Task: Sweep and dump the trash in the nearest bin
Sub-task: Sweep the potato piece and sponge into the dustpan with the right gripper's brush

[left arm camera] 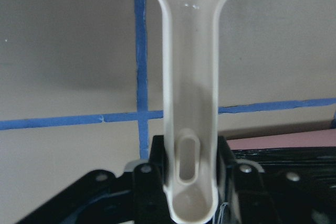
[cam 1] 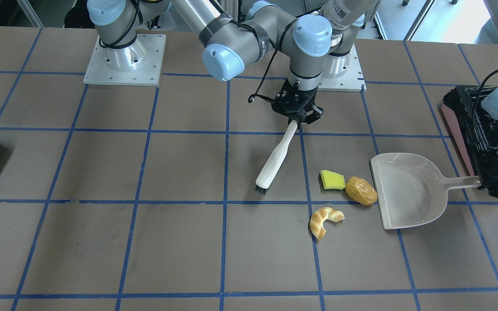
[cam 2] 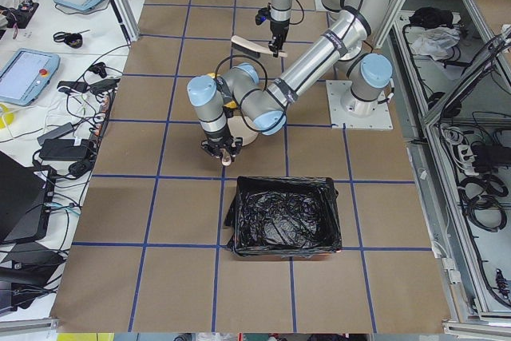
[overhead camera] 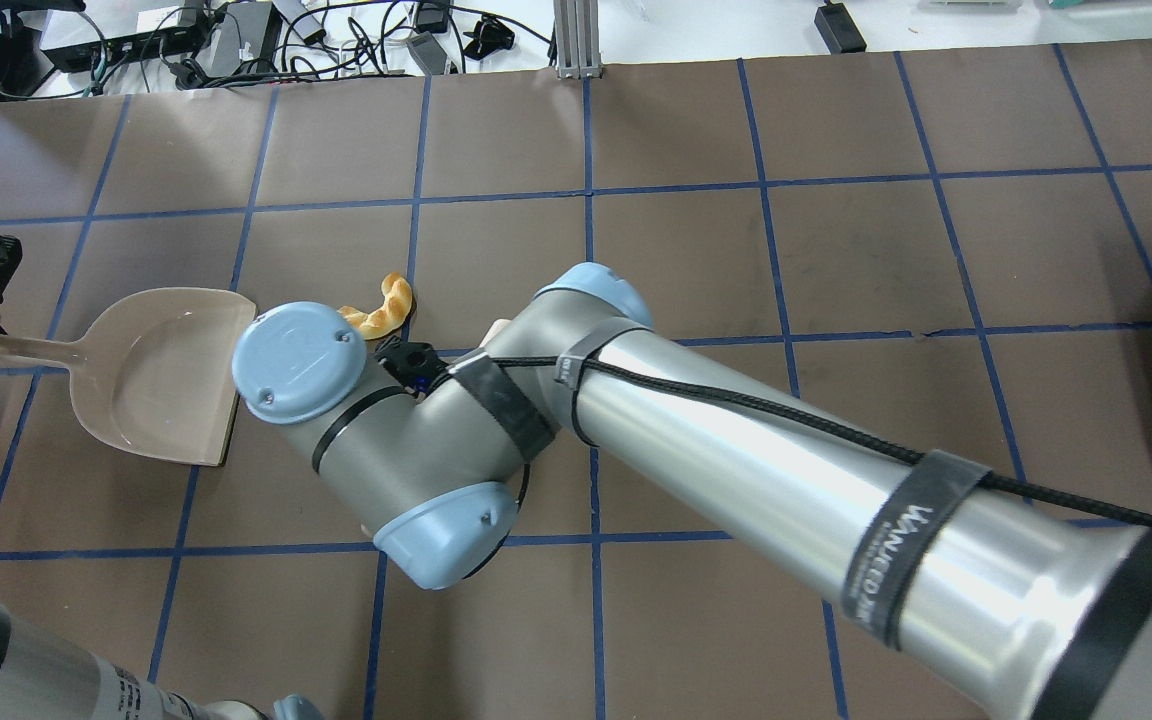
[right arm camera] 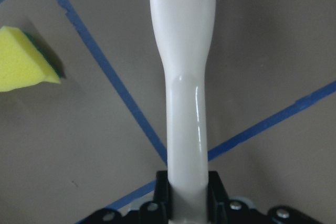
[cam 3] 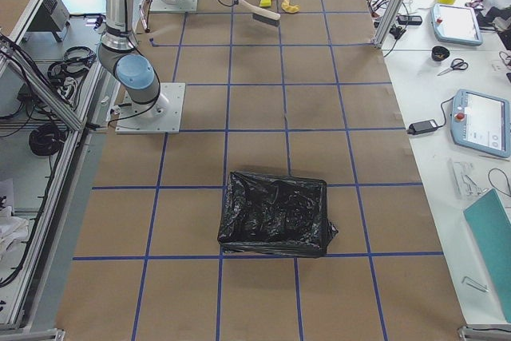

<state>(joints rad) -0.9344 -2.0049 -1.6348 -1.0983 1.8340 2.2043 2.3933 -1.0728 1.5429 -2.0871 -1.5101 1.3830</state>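
The trash lies together in the exterior front-facing view: a yellow-green wedge [cam 1: 332,179], a golden-brown potato piece [cam 1: 360,190] and a tan croissant piece [cam 1: 324,220]. The potato touches the lip of a beige dustpan [cam 1: 409,190]. My left gripper [cam 1: 497,175] is shut on the dustpan's handle [left arm camera: 190,103]. My right gripper [cam 1: 298,115] is shut on a white brush [cam 1: 275,160], whose dark bristles point down at the table left of the wedge. The wedge also shows in the right wrist view [right arm camera: 23,66]. The pink bin [cam 1: 456,125] with its black bag stands right behind my left gripper.
A second black-bagged bin [cam 3: 275,213] stands far off toward the table's right end. My right arm [overhead camera: 636,430] reaches across the middle and hides the brush, wedge and potato from overhead; the croissant [overhead camera: 381,310] shows there. Arm bases [cam 1: 123,56] stand at the robot's edge.
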